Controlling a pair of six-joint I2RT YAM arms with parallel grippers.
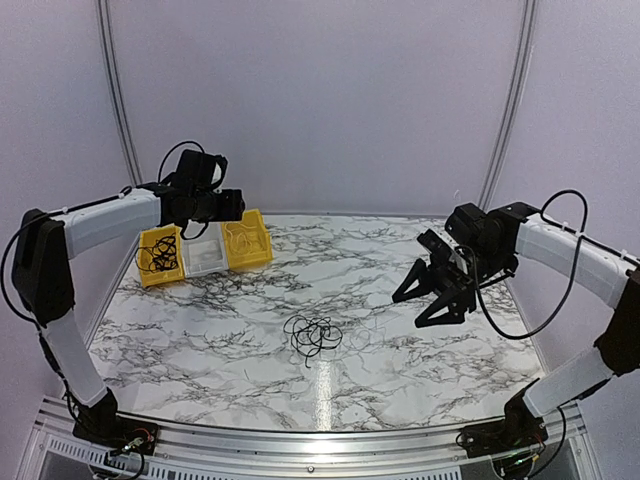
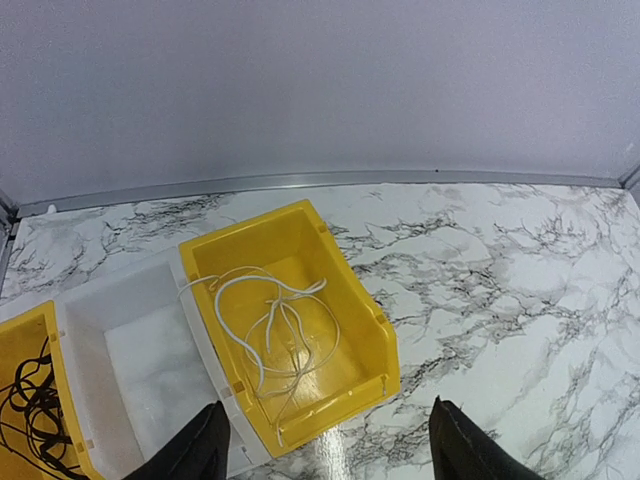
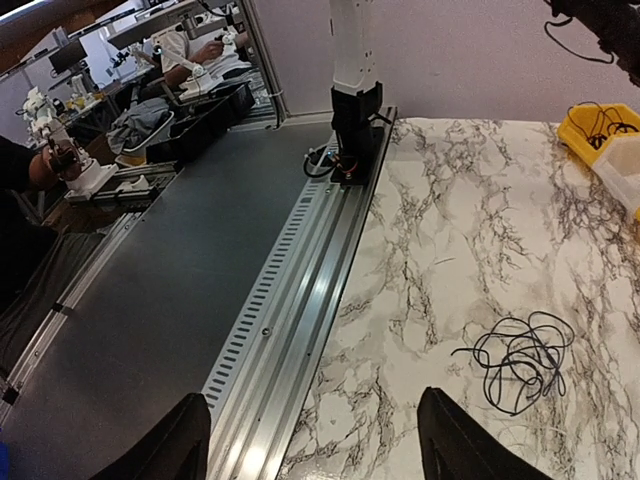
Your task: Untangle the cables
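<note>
Black cable tangle lies loose on desk, well nearer the arms than white bin. White cable sits in yellow bin touching it. Both look light, floppy and snag-prone, so pinch an outer loop. Left end effector is above the bins and right end effector is far from them, both partly open and empty.

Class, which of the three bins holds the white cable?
The yellow bin at the row's right end; the other yellow bin holds black cables.

I'm seeing the marble-patterned table carrying, side by side at its far left, a yellow bin, a white bin and a second yellow bin — and a loose tangle of black cables is lying near the middle.
</note>
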